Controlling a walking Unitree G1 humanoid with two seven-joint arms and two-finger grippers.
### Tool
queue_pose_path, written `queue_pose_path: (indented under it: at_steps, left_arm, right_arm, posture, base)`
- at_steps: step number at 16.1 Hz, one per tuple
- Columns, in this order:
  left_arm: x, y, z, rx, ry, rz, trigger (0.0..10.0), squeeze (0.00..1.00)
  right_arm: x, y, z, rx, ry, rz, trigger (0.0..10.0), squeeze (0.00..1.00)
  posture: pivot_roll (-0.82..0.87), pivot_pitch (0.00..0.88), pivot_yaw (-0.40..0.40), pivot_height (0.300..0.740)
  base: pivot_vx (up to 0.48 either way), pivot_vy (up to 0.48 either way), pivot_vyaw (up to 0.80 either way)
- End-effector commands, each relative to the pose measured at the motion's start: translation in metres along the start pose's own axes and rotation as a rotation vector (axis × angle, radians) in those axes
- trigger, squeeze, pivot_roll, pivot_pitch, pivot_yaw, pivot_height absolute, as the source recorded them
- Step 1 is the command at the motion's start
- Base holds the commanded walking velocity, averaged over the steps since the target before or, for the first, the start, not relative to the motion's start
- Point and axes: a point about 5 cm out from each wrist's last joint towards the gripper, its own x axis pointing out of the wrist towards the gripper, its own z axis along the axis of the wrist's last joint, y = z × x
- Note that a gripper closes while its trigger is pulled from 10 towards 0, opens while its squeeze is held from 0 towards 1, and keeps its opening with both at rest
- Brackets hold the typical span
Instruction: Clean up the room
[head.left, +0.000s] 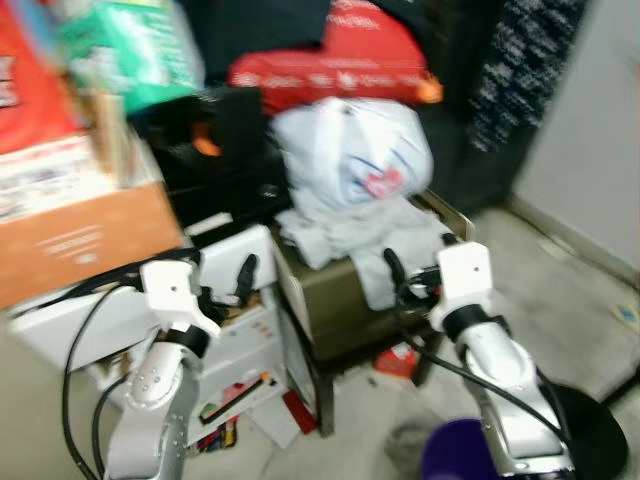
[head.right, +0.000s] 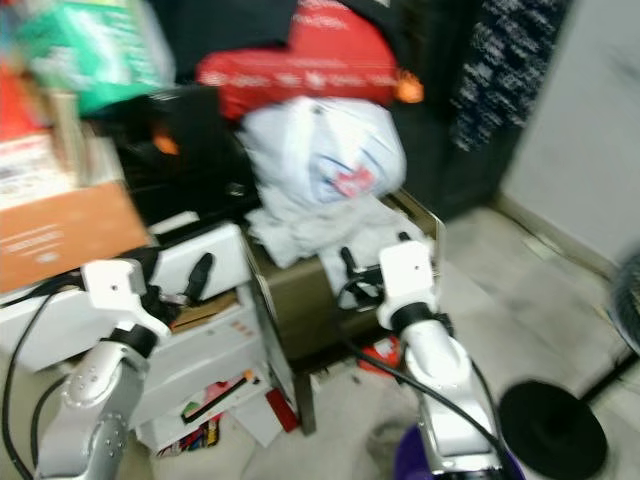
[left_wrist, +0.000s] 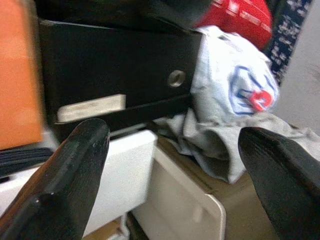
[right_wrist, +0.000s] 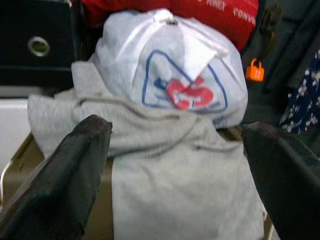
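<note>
Grey garment (right_wrist: 170, 165): lay crumpled on the olive stool (head.left: 350, 300), one flap hanging over the front edge; judged the likeliest item for tidying.
White plastic bag (head.left: 350, 150): sat on the rear of the garment, pinning it; likely to drag or topple if the cloth were pulled.
Right gripper (right_wrist: 175, 175): raised just before the hanging flap, fingers spread wide, nothing between them; aimed square at the cloth, presumably for a pinch.
Left gripper (left_wrist: 175, 175): held up beside the white drawer unit (head.left: 240, 330), fingers (left_wrist: 70, 175) wide apart, empty; faced the black box (left_wrist: 115, 75).
Step judged: approach, grasp not yet made.
Surroundings: red bag (head.left: 340, 55) stacked behind; litter on floor; head views blurred.
</note>
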Motion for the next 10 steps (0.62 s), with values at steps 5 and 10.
queue_pose_path:
  at_steps: [5,10]
  left_arm:
    - [-0.0002,0.0056,0.0026,0.031,0.001,0.010,10.0,0.00]
    - [-0.0002,0.0046,0.0000,0.033,0.011,0.004,10.0,0.00]
  right_arm:
    - [0.0028,0.0067,0.0031,0.011,-0.015,0.025,10.0,0.00]
    - [0.0033,0.0065,0.0027,0.006,-0.016,0.027,10.0,0.00]
  posture:
    - [-0.07,0.000,0.003,0.740]
    - [-0.07,0.000,0.004,0.740]
  base:
    - [0.000,0.000,0.69]
    - [0.000,0.000,0.58]
